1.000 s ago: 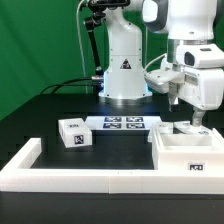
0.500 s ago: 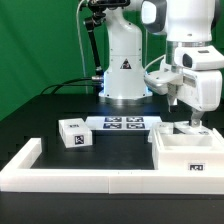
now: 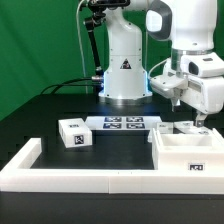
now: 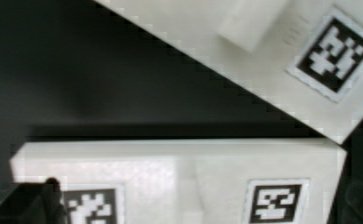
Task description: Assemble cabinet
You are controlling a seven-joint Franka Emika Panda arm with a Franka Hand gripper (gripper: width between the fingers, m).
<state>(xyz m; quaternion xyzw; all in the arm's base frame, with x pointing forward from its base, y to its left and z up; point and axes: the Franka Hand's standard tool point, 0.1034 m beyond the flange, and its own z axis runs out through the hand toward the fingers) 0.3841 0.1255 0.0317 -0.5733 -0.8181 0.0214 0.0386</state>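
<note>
One lone block (image 3: 72, 133), one second block (image 3: 184, 128) behind one box body (image 3: 190, 152); gripper (image 3: 201, 120) near it, fully open.

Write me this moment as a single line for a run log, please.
step: cabinet assembly | claw: low over small tagged panel behind box body, fully open | tagged block: lying apart, untouched

Glossy white arm (image 3: 186, 30) with dark joint seams, black triangular mark on base (image 3: 125, 62), dark fingers (image 3: 204, 117)
</note>
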